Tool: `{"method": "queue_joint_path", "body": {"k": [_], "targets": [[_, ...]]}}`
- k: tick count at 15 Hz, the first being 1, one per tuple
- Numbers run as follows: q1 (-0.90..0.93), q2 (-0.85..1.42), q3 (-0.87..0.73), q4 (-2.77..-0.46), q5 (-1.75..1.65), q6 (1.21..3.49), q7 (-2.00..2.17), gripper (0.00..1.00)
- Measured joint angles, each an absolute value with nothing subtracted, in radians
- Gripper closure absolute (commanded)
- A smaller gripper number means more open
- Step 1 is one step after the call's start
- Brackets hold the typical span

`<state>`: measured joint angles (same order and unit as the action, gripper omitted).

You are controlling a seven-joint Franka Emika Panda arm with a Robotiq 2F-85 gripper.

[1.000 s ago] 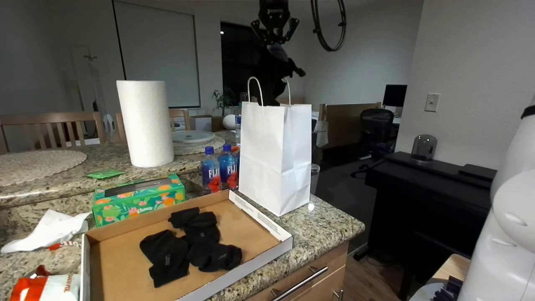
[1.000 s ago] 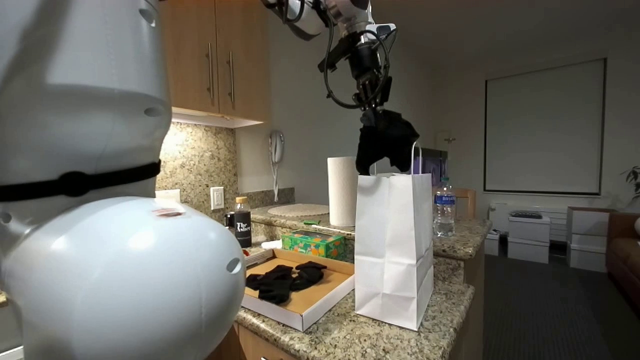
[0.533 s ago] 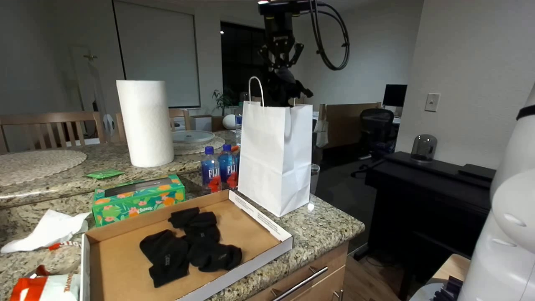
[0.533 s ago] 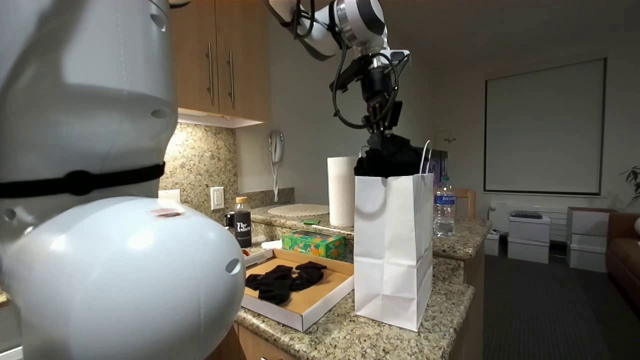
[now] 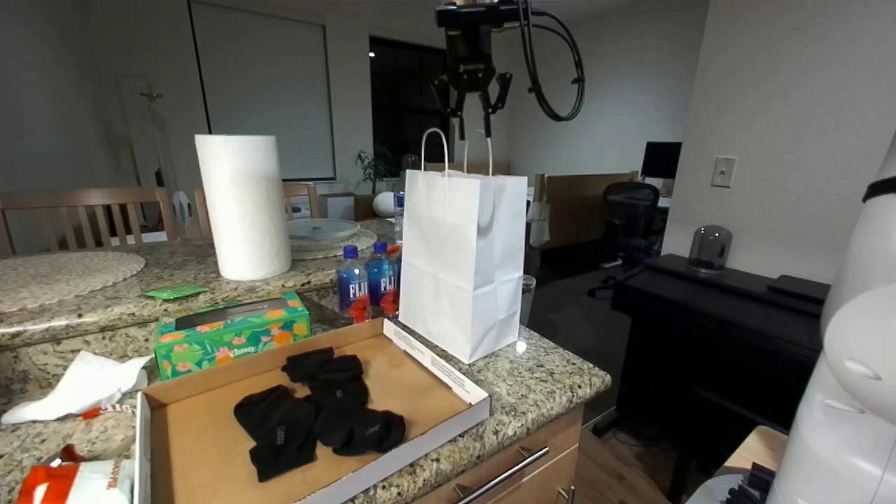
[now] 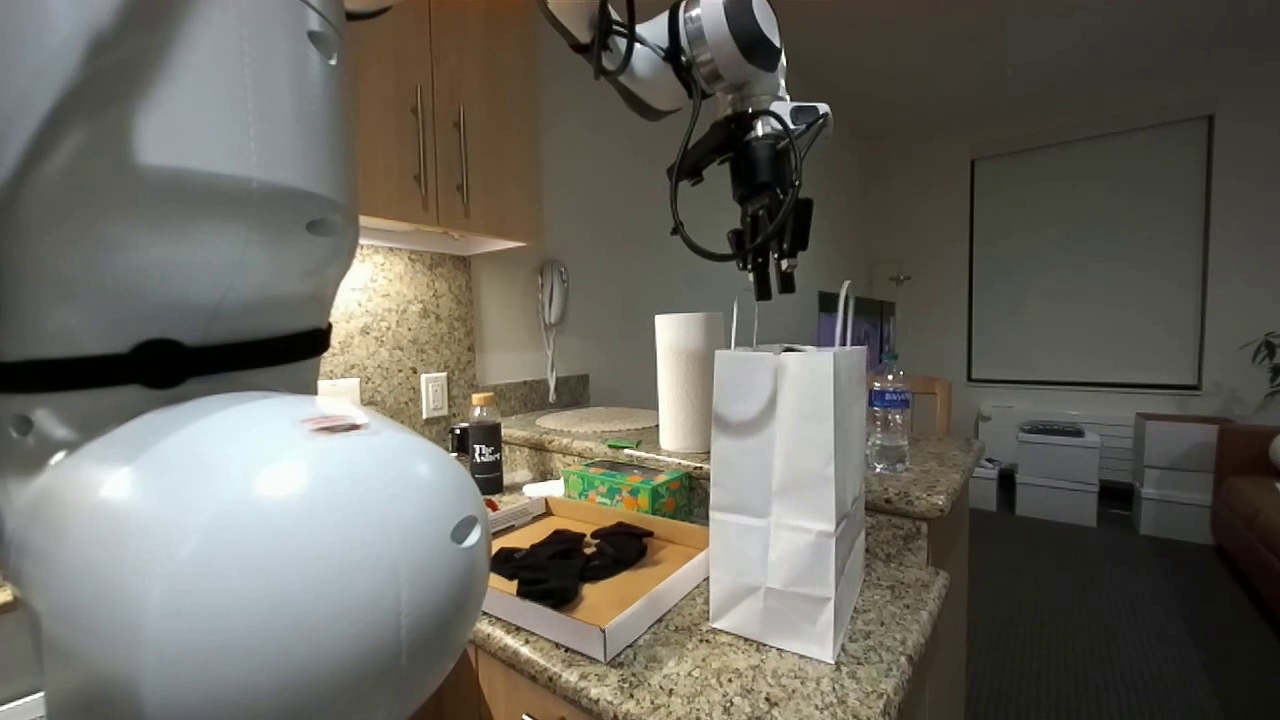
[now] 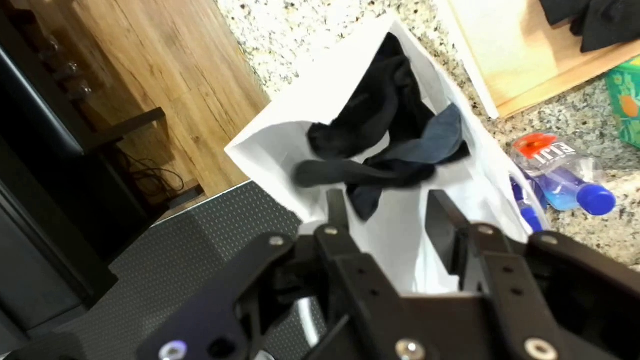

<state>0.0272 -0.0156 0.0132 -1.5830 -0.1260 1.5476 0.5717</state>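
My gripper (image 5: 474, 136) stands open above the mouth of a white paper bag (image 5: 441, 259), its fingers pointing down with nothing between them. In an exterior view the gripper (image 6: 775, 294) hangs over the bag (image 6: 780, 480) between its two upright handles. Looking down in the wrist view, a crumpled black cloth (image 7: 372, 117) with a blue-grey patch (image 7: 442, 135) lies inside the bag, just past the fingertips (image 7: 336, 200). How deep it sits is hard to tell. Other black cloth pieces (image 5: 280, 427) rest in a shallow cardboard tray (image 5: 189, 458) beside the bag.
Bottles (image 5: 352, 283) with blue caps stand behind the bag, close to it. A flowered tissue box (image 5: 234, 336) and a paper towel roll (image 5: 241, 210) are past the tray. The bag is near the corner of the granite counter (image 5: 553, 371). Wall cabinets (image 6: 400, 100) hang above.
The gripper came down toward the bag with the black cloth, then its fingers parted. The cloth dropped out of them into the bag, and the bag's handles shifted slightly.
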Motion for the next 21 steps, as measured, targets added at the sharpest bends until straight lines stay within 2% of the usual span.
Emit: {"method": "queue_joint_path", "body": {"k": [3,5,14,18,21], "targets": [[0.027,-0.029,0.007,-1.574,-0.113,1.548,0.572,0.04],[0.027,-0.036,0.005,-1.568,-0.105,1.549,0.572,0.00],[0.071,-0.179,0.074,-1.566,-0.064,1.591,0.423,0.00],[0.135,-0.206,0.148,-1.680,-0.026,1.671,0.355,0.00],[0.183,-0.204,0.196,-1.821,-0.005,1.820,0.292,0.00]]}}
